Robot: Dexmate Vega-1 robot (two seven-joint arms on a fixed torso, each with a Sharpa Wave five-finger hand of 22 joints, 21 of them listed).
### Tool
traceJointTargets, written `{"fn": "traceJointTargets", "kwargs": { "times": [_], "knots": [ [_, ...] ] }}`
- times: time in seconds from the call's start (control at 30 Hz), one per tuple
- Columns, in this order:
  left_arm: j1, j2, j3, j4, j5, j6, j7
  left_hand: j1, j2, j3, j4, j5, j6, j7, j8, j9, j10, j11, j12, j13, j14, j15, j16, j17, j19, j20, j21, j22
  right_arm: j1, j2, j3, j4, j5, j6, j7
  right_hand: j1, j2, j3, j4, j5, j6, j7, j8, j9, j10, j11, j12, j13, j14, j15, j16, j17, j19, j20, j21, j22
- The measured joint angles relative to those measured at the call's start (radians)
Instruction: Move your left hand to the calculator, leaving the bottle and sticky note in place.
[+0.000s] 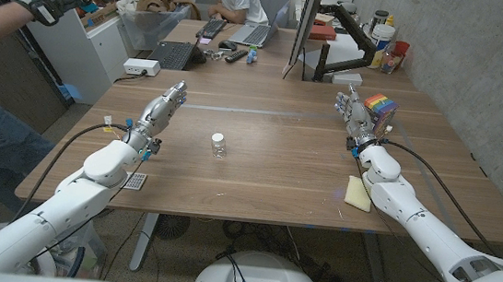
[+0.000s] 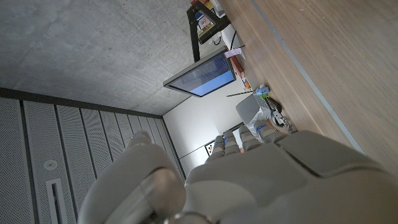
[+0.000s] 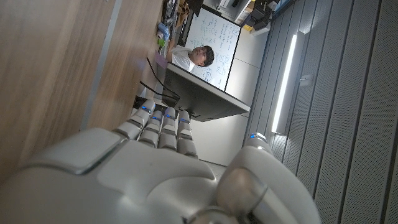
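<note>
Calculator lies at the near left bench edge, partly tucked beside the left forearm. Left hand is farther in, beyond the calculator and apart from it, fingers straight, close together, holding nothing. Bottle stands upright mid-bench, right of that hand. Sticky note lies near right, just beside the right forearm. Right hand stands far right, fingers extended, holding nothing (rainbow cube just beyond it).
</note>
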Motion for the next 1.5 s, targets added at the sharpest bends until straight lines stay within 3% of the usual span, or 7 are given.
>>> {"fn": "traceJointTargets", "kwargs": {
  "times": [1.5],
  "knots": [
    [0.192, 0.121, -0.145, -0.126, 0.046, -0.005, 0.019, 0.044, 0.01, 0.007, -0.021, -0.016, 0.0, -0.007, 0.0, 0.0, 0.003, 0.003, 0.0, 0.0, 0.005, 0.005, 0.0, 0.0, 0.0, 0.007, 0.0, 0.0, -0.014, -0.007, -0.007, -0.038, -0.003, -0.005, -0.035, -0.002, 0.009, -0.002, -0.006, 0.0, 0.003, -0.003, -0.007, 0.0, -0.004, -0.004, -0.008, 0.0, 0.0, 0.0, 0.0, 0.0, 0.0, 0.0, -0.021, 0.0]
  ]
}}
